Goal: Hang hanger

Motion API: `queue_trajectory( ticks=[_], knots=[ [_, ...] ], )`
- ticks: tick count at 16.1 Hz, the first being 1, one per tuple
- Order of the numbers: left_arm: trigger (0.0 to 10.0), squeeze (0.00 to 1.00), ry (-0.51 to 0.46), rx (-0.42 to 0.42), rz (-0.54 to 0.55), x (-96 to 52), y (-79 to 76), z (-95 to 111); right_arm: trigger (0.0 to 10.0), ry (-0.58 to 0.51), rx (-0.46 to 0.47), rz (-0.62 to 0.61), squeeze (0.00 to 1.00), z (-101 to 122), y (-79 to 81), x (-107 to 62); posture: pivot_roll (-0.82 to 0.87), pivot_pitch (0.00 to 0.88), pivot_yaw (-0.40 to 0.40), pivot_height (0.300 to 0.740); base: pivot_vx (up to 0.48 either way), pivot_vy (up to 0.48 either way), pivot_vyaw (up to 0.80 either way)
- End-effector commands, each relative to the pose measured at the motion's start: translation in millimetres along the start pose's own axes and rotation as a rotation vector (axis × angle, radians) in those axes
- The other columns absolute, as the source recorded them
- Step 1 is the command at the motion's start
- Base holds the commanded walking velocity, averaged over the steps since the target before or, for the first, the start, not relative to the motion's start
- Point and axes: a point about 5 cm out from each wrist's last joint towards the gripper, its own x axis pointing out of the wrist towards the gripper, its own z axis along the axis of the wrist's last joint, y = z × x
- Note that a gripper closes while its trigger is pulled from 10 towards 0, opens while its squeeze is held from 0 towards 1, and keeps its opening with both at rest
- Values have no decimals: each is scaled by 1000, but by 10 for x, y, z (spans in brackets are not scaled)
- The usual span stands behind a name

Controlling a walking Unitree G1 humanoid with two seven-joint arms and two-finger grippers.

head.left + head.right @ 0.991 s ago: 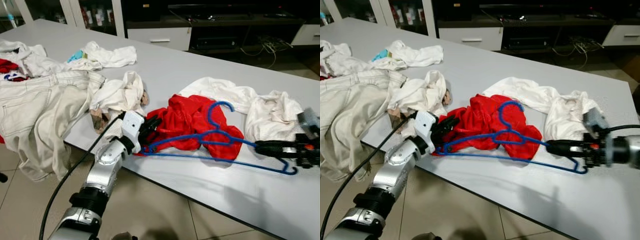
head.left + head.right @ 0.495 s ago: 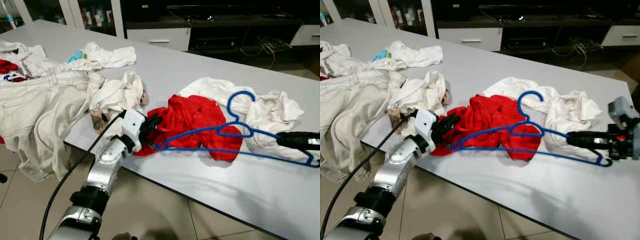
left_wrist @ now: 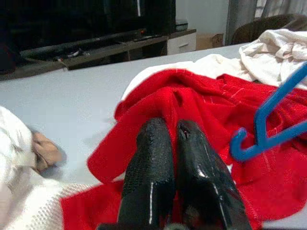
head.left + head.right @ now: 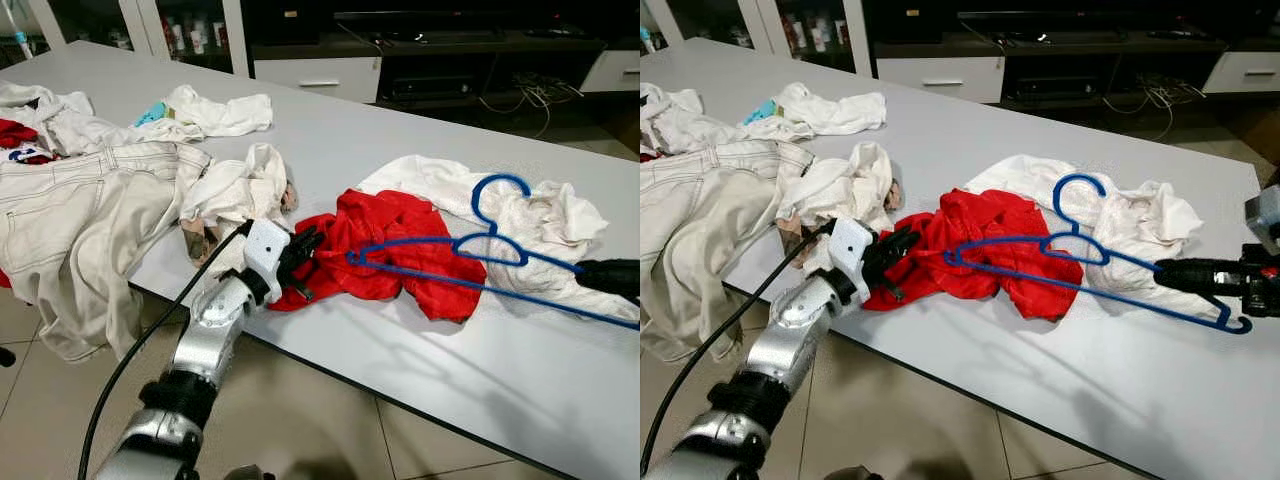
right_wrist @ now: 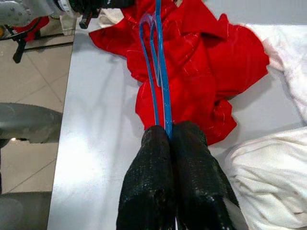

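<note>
Right eye view showed me the blue hanger (image 4: pixel 1080 262) lying across the red garment (image 4: pixel 980 255) and the white garment (image 4: pixel 1120 225) on the table (image 4: pixel 970 350), its far end in my right gripper (image 4: pixel 1162 270), fingers clenched on the upper sloping bar. Since a second before, the hanger had slid toward my right side: its left tip, which had been at the left gripper (image 4: pixel 908 240), now sat over the middle of the red cloth, well clear of it. The left fingers (image 3: pixel 158 163) were closed together on a fold of the red garment, pinning it. I judged the hanger was coming free of the clothing, so lifting it away to hang looked like the next step.
</note>
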Motion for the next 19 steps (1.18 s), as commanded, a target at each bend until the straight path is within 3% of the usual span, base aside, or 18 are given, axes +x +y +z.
queue_trajectory(
  ticks=[1,3,7,11,14,19],
  knots=[
    [10000,0,-46,72,-10,67,43,141,10000,-45,-30,-8,0,74,13,-12,-83,0,16,740,0,0,0],
    [10000,0,-99,161,-23,112,90,291,10000,-91,-40,-20,0,119,33,-13,-84,0,20,740,0,0,0],
    [10000,0,-204,193,7,207,267,603,10000,-149,-50,-66,0,140,67,-21,-88,0,24,740,0,0,0],
    [10000,0,-248,240,28,210,423,759,10000,-200,-82,-165,0,164,115,174,-96,0,29,740,0,0,0],
    [10000,0,-197,385,-64,184,425,748,10000,-201,-98,-186,0,189,143,193,-99,0,35,740,0,0,0],
    [10000,0,-175,402,-74,114,512,715,10000,-184,-91,-264,0,157,114,120,-98,0,35,740,0,0,0]
  ],
)
